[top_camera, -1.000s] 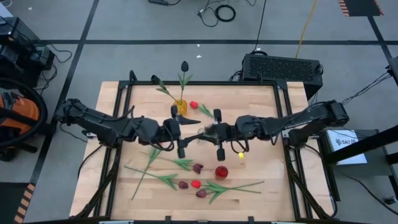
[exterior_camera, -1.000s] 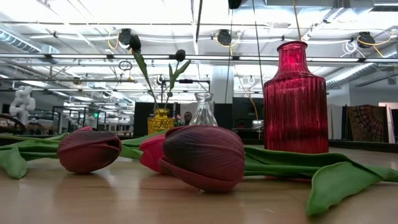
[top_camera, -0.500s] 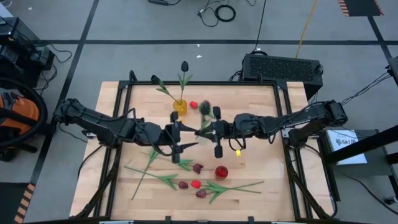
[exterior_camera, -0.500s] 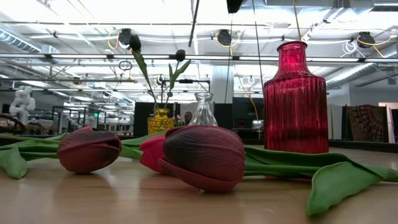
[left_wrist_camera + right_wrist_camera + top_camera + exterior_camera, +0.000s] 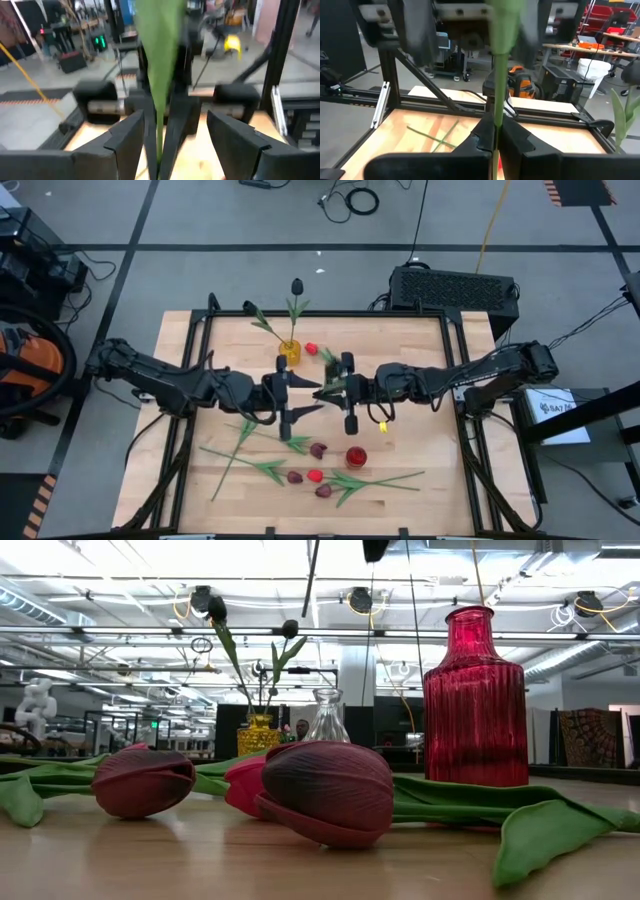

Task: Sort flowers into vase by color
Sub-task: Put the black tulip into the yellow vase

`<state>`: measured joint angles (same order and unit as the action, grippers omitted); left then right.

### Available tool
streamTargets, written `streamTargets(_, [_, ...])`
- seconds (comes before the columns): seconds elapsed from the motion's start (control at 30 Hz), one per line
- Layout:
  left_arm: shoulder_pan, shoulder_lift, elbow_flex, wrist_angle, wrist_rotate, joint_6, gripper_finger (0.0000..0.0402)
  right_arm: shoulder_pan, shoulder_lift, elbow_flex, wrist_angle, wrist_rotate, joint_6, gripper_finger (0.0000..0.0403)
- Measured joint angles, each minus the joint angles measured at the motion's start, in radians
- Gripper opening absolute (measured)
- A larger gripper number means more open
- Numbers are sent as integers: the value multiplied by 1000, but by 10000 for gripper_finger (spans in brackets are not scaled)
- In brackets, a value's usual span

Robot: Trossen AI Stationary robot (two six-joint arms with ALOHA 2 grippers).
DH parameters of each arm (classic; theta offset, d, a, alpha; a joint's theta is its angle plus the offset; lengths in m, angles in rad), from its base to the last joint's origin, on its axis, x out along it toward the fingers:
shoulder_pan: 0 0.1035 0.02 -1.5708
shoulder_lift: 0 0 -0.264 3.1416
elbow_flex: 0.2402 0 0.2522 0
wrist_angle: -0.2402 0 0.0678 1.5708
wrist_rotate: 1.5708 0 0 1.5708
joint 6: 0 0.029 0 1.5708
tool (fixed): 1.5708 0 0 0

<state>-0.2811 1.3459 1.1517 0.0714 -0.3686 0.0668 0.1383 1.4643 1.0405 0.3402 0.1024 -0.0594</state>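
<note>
Right gripper (image 5: 333, 388) jaws were clamped on a tulip stem (image 5: 498, 95); left gripper (image 5: 298, 390) jaws stood apart, the same flower's green leaf (image 5: 159, 60) running between its fingers (image 5: 125, 137) untouched. Looked like a mid-air handover, judged from both wrist views.

Held tulip hung over the table (image 5: 420, 350), just in front of the yellow vase (image 5: 290, 351), between the two grippers. Head not visible. Its long axis ran roughly upright, stem end at the right jaws, leaf reaching into the left gap. Left arm was the nearer one to the yellow vase, which already held two dark tulips (image 5: 297, 286).

Farther from the yellow vase: one red head (image 5: 311, 349) just beside it, the red vase (image 5: 356, 456) nearer the front edge, loose tulips (image 5: 318, 450) lying flat around it. A clear vase (image 5: 327, 717) showed in the low view beside the yellow one.

Next move hinges on the left jaws closing on the stem, not the leaf.
</note>
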Motion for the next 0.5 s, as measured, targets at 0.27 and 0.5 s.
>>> streamTargets(0.27, [16, 53, -1, 99, -6, 72, 221, 0, 0, 0, -3, -3, 14, 6])
streamTargets(0.5, [14, 45, -1, 104, -6, 77, 221, 0, 0, 0, -7, -3, 14, 6])
